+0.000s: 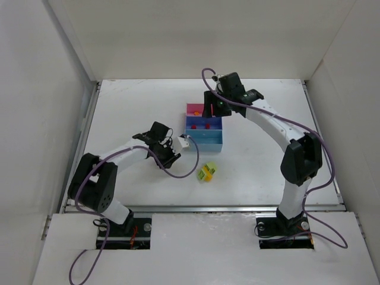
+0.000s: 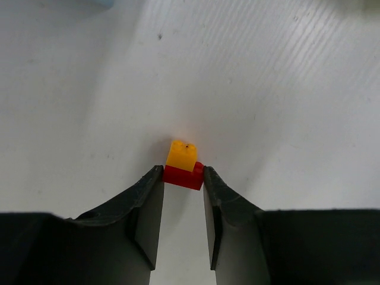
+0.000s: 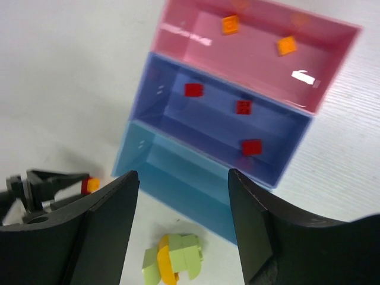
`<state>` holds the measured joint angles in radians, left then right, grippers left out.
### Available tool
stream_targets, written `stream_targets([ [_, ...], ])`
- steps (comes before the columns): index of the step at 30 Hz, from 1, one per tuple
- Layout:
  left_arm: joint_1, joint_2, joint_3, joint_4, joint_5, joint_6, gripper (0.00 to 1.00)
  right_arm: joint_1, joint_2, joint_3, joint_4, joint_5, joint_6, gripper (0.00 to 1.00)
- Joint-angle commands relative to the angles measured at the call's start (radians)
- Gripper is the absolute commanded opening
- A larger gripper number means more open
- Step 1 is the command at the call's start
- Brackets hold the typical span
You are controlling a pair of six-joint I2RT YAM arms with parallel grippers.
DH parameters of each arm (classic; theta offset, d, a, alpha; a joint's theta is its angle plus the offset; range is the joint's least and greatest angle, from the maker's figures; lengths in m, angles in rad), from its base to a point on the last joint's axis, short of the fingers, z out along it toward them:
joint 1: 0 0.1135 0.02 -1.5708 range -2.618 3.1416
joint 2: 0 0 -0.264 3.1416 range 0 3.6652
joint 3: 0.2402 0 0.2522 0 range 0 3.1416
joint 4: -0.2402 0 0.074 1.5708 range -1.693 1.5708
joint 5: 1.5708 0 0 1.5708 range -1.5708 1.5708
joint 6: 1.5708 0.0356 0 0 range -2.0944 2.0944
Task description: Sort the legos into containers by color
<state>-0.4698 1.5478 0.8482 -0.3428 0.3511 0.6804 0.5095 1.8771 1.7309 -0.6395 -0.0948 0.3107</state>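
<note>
— Legos (image 3: 243, 107): where?
— Orange ones (image 3: 230, 24) in the pink bin (image 3: 255, 65), red ones (image 3: 252, 146) in the dark blue bin (image 3: 196, 122); a green clump (image 3: 178, 255) on the desk (image 3: 59, 89) near the light blue bin (image 3: 178, 172).
— Fingers?
— Left fingers (image 2: 148, 202) pinch a red-orange brick (image 2: 183, 169); right fingers (image 3: 110, 225) gape, empty.

We find the left arm (image 1: 122, 155) extended low, left gripper (image 2: 183, 173) pinching a red brick (image 2: 178, 178) between its fingertips. The right arm (image 1: 270, 122) arches forward, right gripper (image 3: 181, 175) pointing down, jaws apart.
</note>
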Motion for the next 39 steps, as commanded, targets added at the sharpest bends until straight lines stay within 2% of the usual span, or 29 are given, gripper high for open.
stream_targets([
  [1,0.022,-0.136,0.087,-0.091,0.035,0.015,0.00,-0.022,-0.084,-0.013,0.081,-0.208,-0.067,0.67],
  [6,0.040,-0.242,0.273,-0.134,0.081,0.015,0.00,-0.034,-0.115,-0.059,0.240,-0.633,-0.047,0.67],
  [8,0.040,-0.252,0.333,-0.134,0.117,0.002,0.00,-0.023,-0.115,-0.050,0.326,-0.728,0.022,0.67],
  [12,0.040,-0.261,0.387,-0.081,0.160,-0.048,0.00,-0.023,-0.104,-0.041,0.428,-0.802,0.117,0.67],
  [17,0.040,-0.270,0.411,-0.053,0.189,-0.096,0.00,-0.005,-0.073,0.004,0.440,-0.848,0.149,0.67],
  [28,0.031,-0.270,0.451,-0.012,0.167,-0.136,0.00,0.046,-0.032,0.013,0.399,-0.790,0.149,0.55],
  [36,0.031,-0.261,0.469,-0.012,0.167,-0.157,0.00,0.046,0.001,0.035,0.362,-0.779,0.149,0.55],
  [38,0.031,-0.261,0.469,-0.012,0.167,-0.157,0.00,0.046,0.001,0.044,0.362,-0.780,0.149,0.52],
  [39,0.031,-0.261,0.469,-0.012,0.167,-0.157,0.00,0.046,0.001,0.044,0.373,-0.780,0.149,0.46],
])
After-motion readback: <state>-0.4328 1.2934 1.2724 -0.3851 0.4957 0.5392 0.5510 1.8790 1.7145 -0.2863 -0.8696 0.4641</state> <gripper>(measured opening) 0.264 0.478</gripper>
